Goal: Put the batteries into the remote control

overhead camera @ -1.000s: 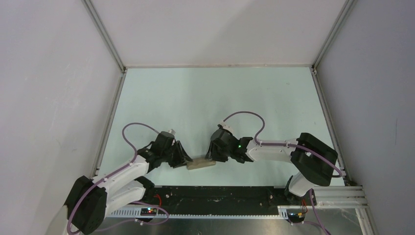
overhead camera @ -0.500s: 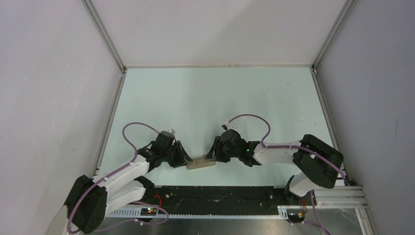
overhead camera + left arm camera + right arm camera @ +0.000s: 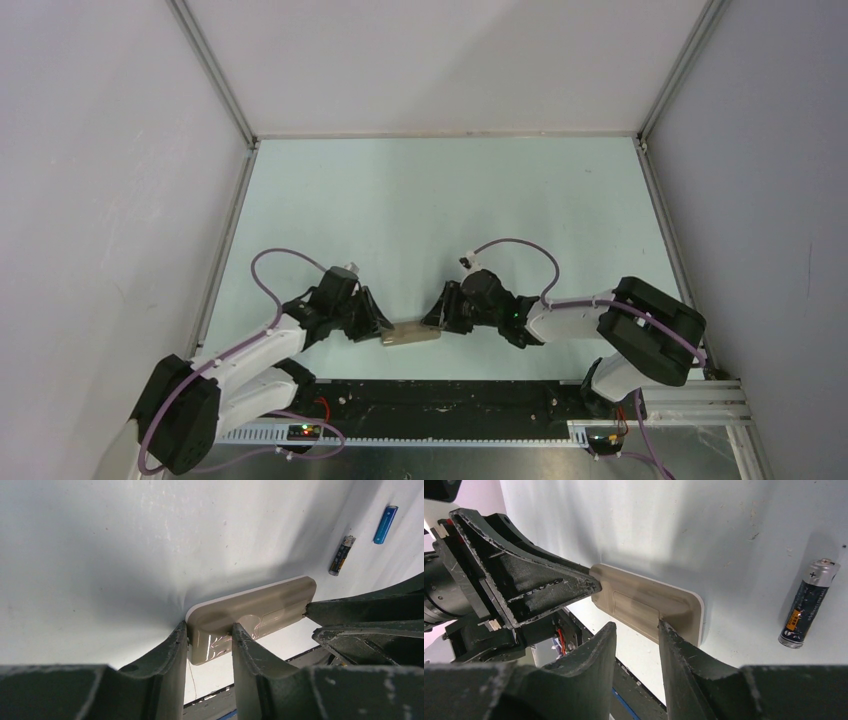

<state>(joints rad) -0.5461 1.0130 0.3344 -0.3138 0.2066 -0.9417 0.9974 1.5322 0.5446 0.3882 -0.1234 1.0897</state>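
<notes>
My left gripper point(image 3: 208, 630) clamps one end of the remote control point(image 3: 260, 607), which lies back-up between the arms; I want that grip firm. My right gripper point(image 3: 636, 625), jaws narrowly apart and empty, seems to set a fingertip point(image 3: 667, 632) at the battery cover point(image 3: 636, 602): slide, don't press. Beyond lie the black battery point(image 3: 806, 602) and the blue battery point(image 3: 385, 518).

Bright, even overhead light is recorded in the top view. Broad soft shadows are thrown across the pale green tabletop point(image 3: 450, 200) in both wrist views. Streaky glare is seen on the glossy beige-grey oblong back of the remote control point(image 3: 250, 614). Foreground is rendered soft; edges are bowed.
</notes>
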